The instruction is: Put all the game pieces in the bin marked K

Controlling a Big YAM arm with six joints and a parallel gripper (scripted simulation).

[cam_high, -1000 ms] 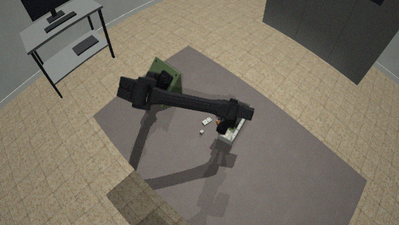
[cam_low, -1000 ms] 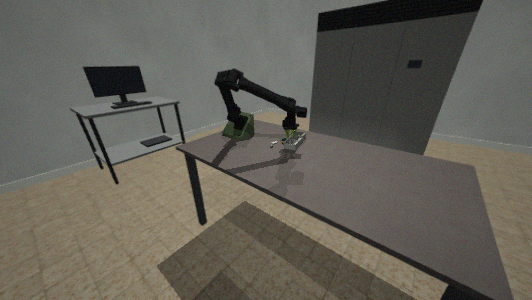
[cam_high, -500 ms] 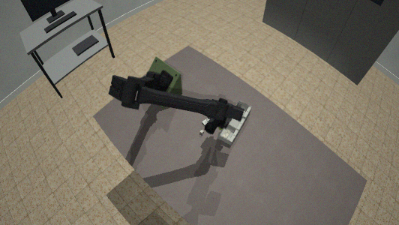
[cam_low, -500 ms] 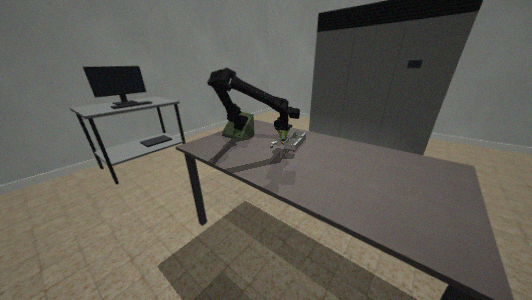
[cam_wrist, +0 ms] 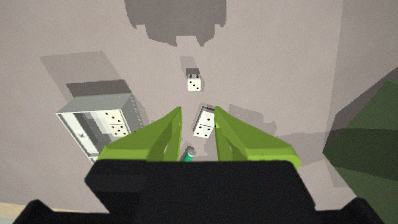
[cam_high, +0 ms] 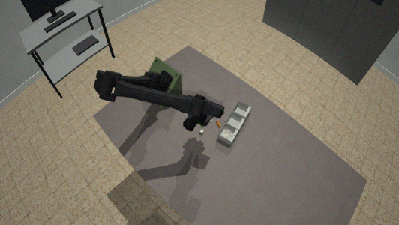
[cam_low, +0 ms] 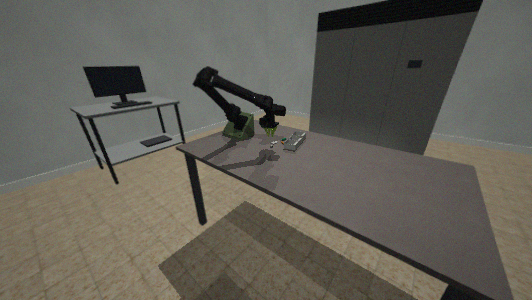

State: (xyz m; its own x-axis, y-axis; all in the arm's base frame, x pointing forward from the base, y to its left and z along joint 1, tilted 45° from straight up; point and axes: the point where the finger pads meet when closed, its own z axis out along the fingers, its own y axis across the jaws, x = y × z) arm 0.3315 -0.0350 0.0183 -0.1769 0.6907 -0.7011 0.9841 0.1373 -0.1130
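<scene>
The gripper (cam_wrist: 196, 131) is seen in the wrist view hanging above the grey table (cam_wrist: 280, 65), its green fingers partly apart with nothing clamped between them; a white domino (cam_wrist: 203, 122) lies flat on the table below, framed in the gap between the fingers and apart from them; a white die (cam_wrist: 194, 83) sits on the table just beyond the domino, clear of it; a small green item (cam_wrist: 187, 156) is glimpsed near the gripper's base, mostly hidden, so its kind cannot be told. To the left the end compartment of the grey bin row (cam_wrist: 75, 125) is seen, with a second domino (cam_wrist: 114, 123) lying inside it; the letter on it cannot be read here. In the top view the three-compartment bin row (cam_high: 235, 124) stands on the table just beside the gripper (cam_high: 202, 121); an orange piece (cam_high: 218, 123) lies between them; the die (cam_high: 201, 132) lies near the gripper's shadow.
</scene>
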